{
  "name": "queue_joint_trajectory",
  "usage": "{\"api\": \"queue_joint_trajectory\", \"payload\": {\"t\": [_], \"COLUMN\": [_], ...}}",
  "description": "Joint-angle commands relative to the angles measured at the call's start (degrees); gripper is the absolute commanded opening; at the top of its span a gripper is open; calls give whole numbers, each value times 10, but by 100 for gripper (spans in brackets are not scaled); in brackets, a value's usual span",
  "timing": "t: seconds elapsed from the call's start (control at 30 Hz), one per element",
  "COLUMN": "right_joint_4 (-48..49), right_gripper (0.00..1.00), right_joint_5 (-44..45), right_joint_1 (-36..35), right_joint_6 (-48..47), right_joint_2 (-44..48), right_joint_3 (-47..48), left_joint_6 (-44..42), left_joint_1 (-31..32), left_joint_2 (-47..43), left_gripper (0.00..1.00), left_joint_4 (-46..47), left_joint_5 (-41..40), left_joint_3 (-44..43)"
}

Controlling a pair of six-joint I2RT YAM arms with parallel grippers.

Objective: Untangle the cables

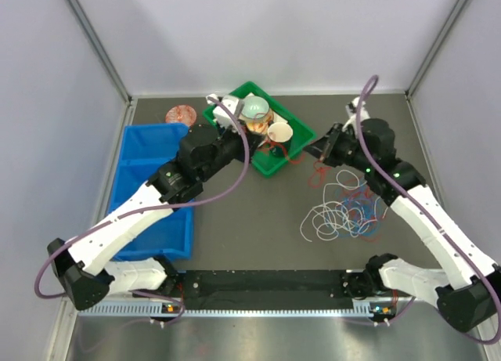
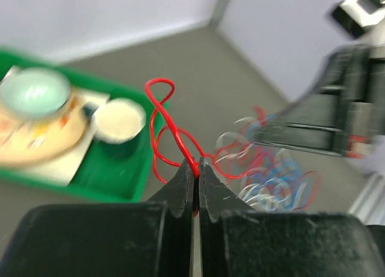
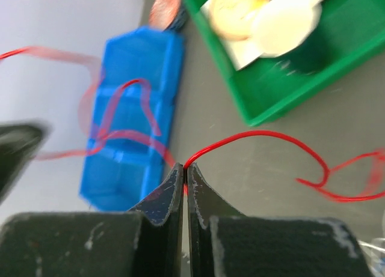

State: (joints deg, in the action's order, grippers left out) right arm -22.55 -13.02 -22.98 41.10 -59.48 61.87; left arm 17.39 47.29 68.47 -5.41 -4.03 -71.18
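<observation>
The red cable [image 1: 316, 173] runs between both grippers, held above the table beside the green tray [image 1: 235, 95]. My left gripper [image 1: 272, 146] is shut on it; in the left wrist view the red cable [image 2: 161, 106] loops up out of the closed gripper [image 2: 197, 164]. My right gripper [image 1: 315, 153] is shut on the same cable; in the right wrist view the red cable [image 3: 264, 134] arcs away to the right from the closed gripper [image 3: 184, 167]. A tangle of white, blue and red cables [image 1: 344, 214] lies on the table below the right gripper and shows blurred in the left wrist view [image 2: 274, 184].
The green tray holds a bowl [image 1: 254, 109], a cup [image 1: 279, 133] and a plate. A blue bin [image 1: 141, 153] stands at the left, with a reddish disc [image 1: 179, 113] behind it. Grey walls enclose the table. A black rail [image 1: 266, 281] runs along the near edge.
</observation>
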Motion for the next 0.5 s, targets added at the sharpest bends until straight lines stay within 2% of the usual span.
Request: {"api": "queue_joint_trajectory", "payload": {"t": [0.0, 0.1, 0.13, 0.2, 0.23, 0.33, 0.47], "right_joint_4": [100, 123, 125, 115, 99, 64, 21], "right_gripper": [0, 0, 17, 40, 64, 87, 89], "right_joint_5": [-20, -37, -52, -61, -56, -22, 19], "right_joint_1": [-96, -126, -126, -126, -126, -123, -106], "right_joint_6": [47, 66, 71, 62, 57, 34, 20], "right_joint_2": [-31, -92, -113, -145, -148, -132, -90], "right_joint_3": [-23, -30, -26, -18, -17, -16, -37], "left_joint_6": [35, 44, 41, 39, 40, 38, 26], "left_joint_1": [-52, -74, -76, -79, -79, -80, -79], "left_joint_2": [-56, -64, -62, -59, -54, -28, 31], "left_gripper": [0, 0, 0, 0, 0, 0, 0], "left_joint_4": [-71, -92, -86, -74, -59, -43, -50], "left_joint_5": [-46, -58, -68, -91, -89, -61, -11], "left_joint_3": [56, 99, 116, 161, 173, 193, 177]}}
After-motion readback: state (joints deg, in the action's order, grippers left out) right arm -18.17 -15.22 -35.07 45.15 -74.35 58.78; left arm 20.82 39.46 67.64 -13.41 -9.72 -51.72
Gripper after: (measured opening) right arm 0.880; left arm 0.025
